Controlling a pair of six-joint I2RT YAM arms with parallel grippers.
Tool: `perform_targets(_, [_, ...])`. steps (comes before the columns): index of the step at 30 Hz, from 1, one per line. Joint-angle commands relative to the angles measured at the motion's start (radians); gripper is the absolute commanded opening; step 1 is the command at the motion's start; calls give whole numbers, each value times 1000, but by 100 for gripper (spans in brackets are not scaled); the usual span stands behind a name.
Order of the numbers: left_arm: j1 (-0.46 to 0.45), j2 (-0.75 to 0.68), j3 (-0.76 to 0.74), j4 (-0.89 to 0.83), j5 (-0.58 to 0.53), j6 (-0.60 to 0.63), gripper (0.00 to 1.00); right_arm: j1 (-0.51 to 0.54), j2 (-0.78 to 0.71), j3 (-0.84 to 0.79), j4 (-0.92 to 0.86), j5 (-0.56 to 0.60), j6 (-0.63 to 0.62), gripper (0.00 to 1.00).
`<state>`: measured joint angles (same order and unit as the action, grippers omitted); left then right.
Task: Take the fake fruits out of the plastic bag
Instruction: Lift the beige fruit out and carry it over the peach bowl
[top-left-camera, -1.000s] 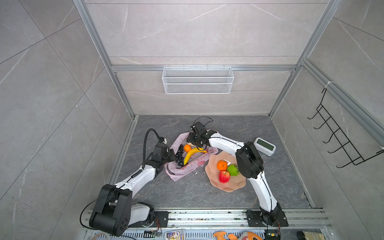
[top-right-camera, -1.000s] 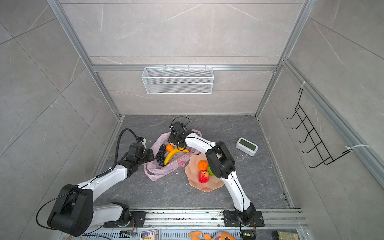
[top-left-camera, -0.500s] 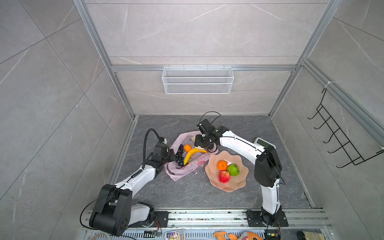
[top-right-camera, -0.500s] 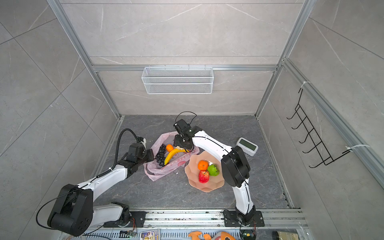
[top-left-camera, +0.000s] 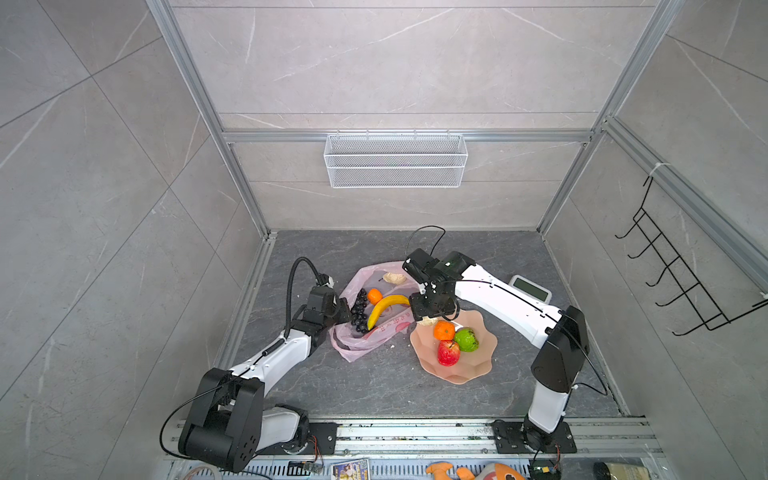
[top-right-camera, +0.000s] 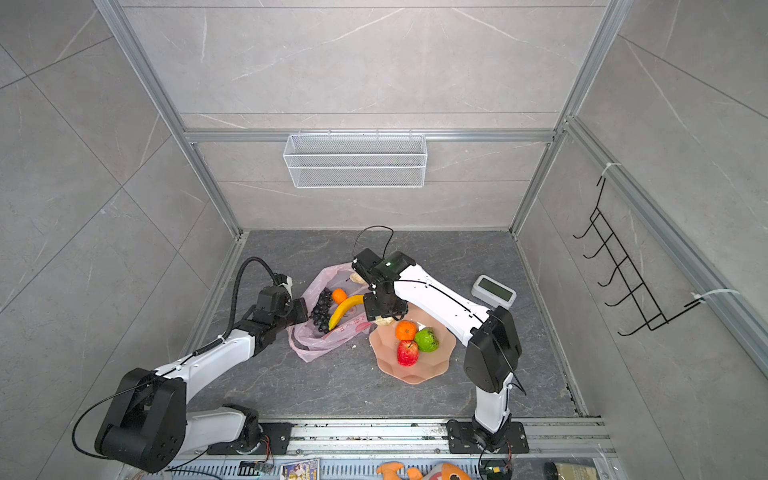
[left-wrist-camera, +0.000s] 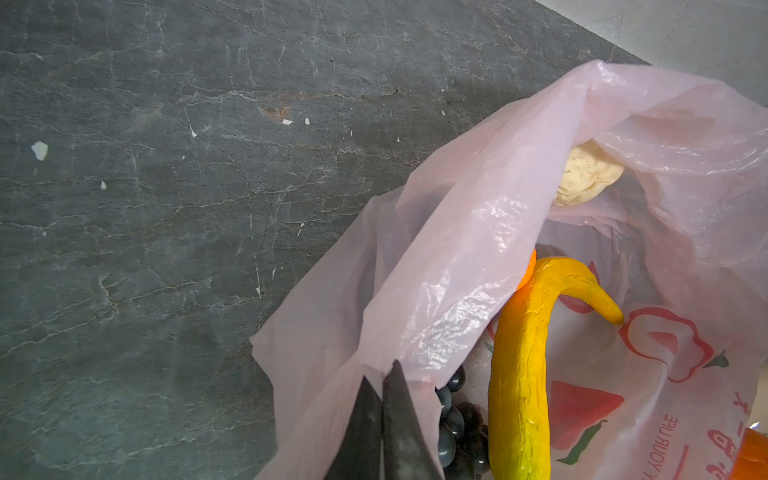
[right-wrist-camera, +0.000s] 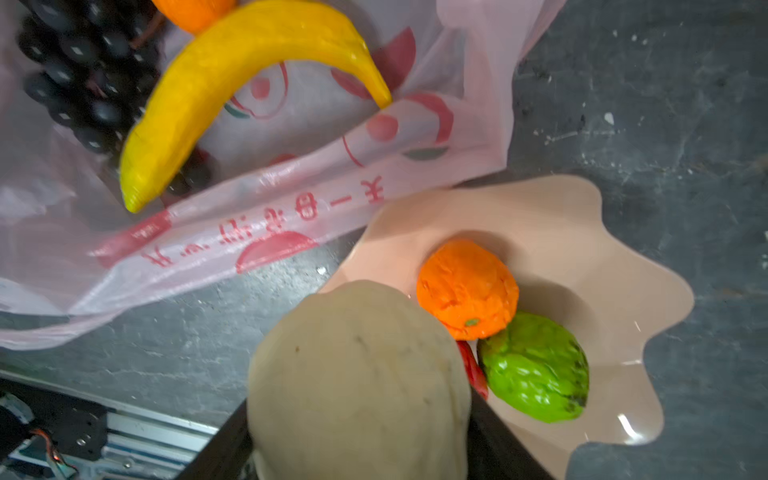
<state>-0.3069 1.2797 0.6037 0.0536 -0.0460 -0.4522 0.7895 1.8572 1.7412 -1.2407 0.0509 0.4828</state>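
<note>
Jaws of the left gripper (left-wrist-camera: 382, 388) are pressed fully together, and the thin edge of the pink plastic bag (top-left-camera: 361, 336) is pinched between them. In both top views the bag is seen spread open on the dark tabletop (top-left-camera: 374, 386), left of centre in the lower middle of the frame. A banana (top-left-camera: 387, 306), a bunch of dark grapes (top-left-camera: 359, 312), a tangerine (top-left-camera: 374, 296) and a cream lump (top-left-camera: 394, 277) are contained in it. Just right of the bag a peach wavy dish (top-left-camera: 478, 368) is set, and a second tangerine (top-left-camera: 444, 330), a green fruit (top-left-camera: 466, 338) and a red apple (top-left-camera: 448, 352) are held in it. A second cream lump (right-wrist-camera: 357, 374) is clasped between the partly spread jaws of the right gripper (top-left-camera: 429, 315), over the dish's upper-left rim beside the bag's right edge.
</note>
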Motion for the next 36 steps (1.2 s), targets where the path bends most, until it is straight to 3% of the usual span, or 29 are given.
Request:
perform_targets(1, [6,-19,24,22,5,29,0,25,43,21,-118,39,-63,65])
perform_targets(11, [5,-21,25,18,3,29,0,78,152,57,-189,82,-102,66])
perform_targets(36, [5,-17,26,19,3,29,0,98,278,102,-243,139,-119,68])
